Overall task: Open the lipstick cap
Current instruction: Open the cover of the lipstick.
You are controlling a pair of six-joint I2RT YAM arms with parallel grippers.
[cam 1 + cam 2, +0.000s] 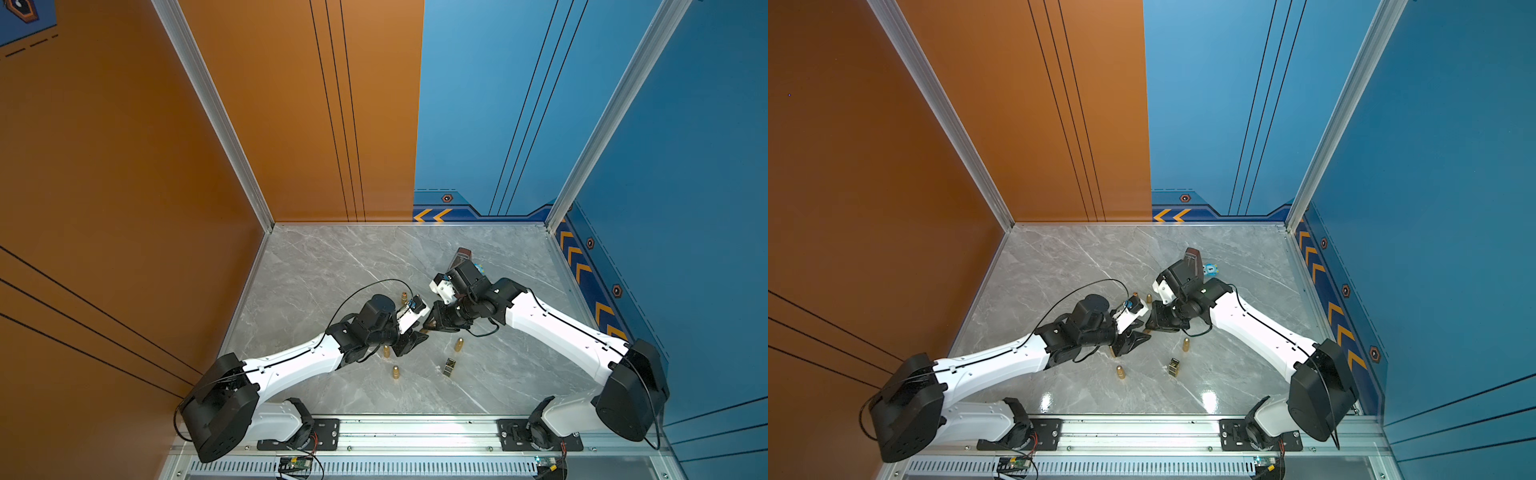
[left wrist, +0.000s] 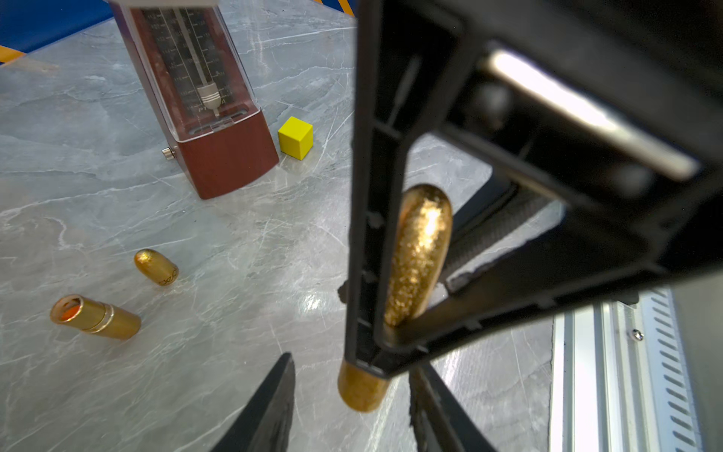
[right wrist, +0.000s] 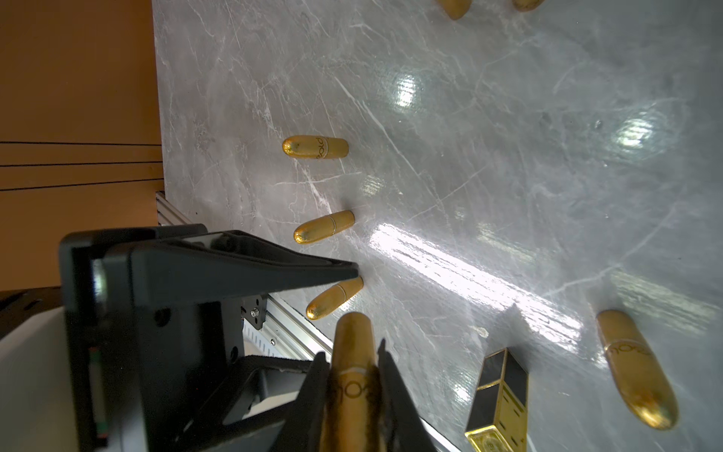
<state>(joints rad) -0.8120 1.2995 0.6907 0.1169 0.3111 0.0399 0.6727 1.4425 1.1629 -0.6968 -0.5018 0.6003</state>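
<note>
Right gripper point(image 3: 352, 352) clamps the lipstick point(image 3: 352, 332); left gripper point(image 2: 354, 364) straddles its free end, unclenched. Next I squeeze and pull.

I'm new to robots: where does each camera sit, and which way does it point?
Both top views: high above the arms' base side, looking down at the marble table; left arm and right arm show whole.
Left wrist: on the left arm, facing the metronome past the left gripper; its fingertips show.
Right wrist: on the right arm, facing along the right gripper; its fingers show.
Shared: both wrist views show the held gold lipstick.
</note>
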